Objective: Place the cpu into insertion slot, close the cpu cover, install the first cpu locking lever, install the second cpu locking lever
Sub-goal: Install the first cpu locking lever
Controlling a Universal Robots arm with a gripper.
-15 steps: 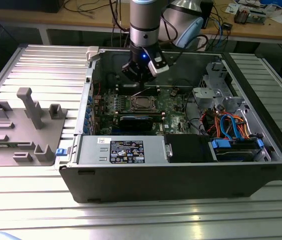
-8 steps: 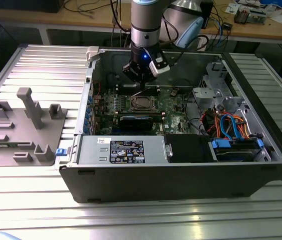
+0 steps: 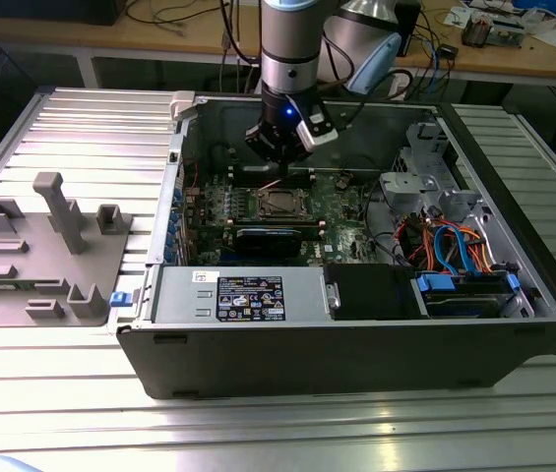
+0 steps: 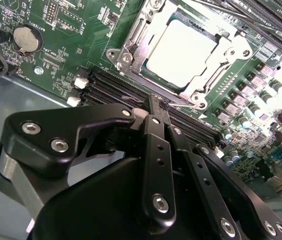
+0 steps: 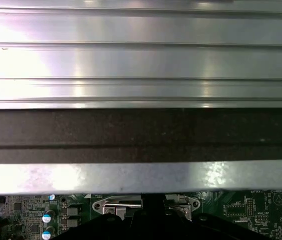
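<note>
Counter: ribbed aluminium counter (image 3: 71,128) with long straight grooves and bright glare; a workbench with loose cables stands behind it.
Case: dark steel computer case (image 3: 356,359) lies open-topped on the counter, its walls ringing the green motherboard (image 3: 341,211).
Arm: it comes down through the open top at the back of the case, over the middle of the board.
End effector: black, bolted linkage fingers. In the second wrist view the end effector (image 4: 156,106) has its fingers pressed together with nothing visibly between them.
Cpu: flat, pale grey metal square (image 4: 180,50) seated in the insertion slot (image 4: 115,56).
Cpu cover: thin silver frame (image 4: 133,42) lying flat around the chip, its window showing the chip's top.
Lever: a thin wire hook (image 4: 196,105) sits at the socket edge just beside the fingertips; contact is possible, but I cannot tell.
Crowding: long black memory slots (image 4: 108,85) run right along the socket on the fingertip side; capacitors (image 4: 260,95) stand near another edge.
Farther off: coin cell (image 4: 25,39), well apart.
Exterior view's right: tangle of blue and orange cables (image 3: 455,246).
Front: labelled grey power supply (image 3: 248,295).
Exterior view's left: grey moulded fixture (image 3: 51,246) on the counter, outside the case.
</note>
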